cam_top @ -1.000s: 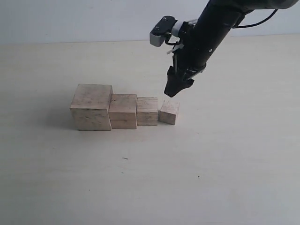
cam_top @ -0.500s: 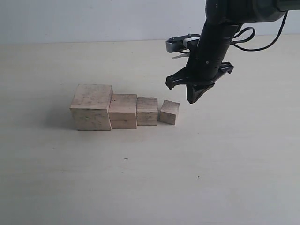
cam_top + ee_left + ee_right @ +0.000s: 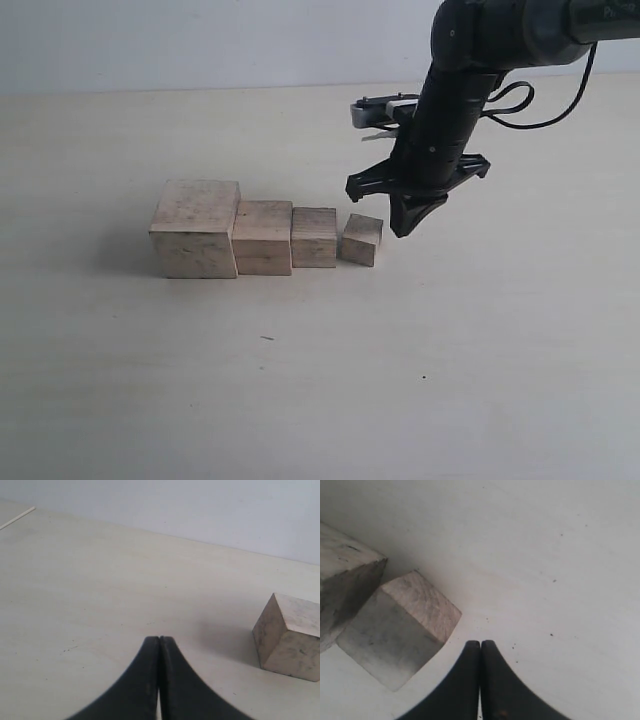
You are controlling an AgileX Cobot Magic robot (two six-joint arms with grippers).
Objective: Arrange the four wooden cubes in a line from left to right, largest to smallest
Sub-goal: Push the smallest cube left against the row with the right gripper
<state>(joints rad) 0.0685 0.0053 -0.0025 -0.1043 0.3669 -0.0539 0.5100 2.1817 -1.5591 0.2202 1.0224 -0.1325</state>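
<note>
I'm looking at a pale worktop [image 3: 300, 400] that meets a plain light wall [image 3: 200, 40] at its far edge. The four wooden cubes [image 3: 265, 237] stand in a row mid-worktop, largest leftmost and the smallest cube [image 3: 361, 240] slightly askew. The right gripper [image 3: 404, 230], clenched on nothing, hangs just right of it. The left gripper [image 3: 159, 640] is clenched too. Bare surface spreads toward the front and right.

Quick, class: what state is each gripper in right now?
Left gripper: closed, holding nothing.
Right gripper: closed, holding nothing, beside the smallest cube.
</note>
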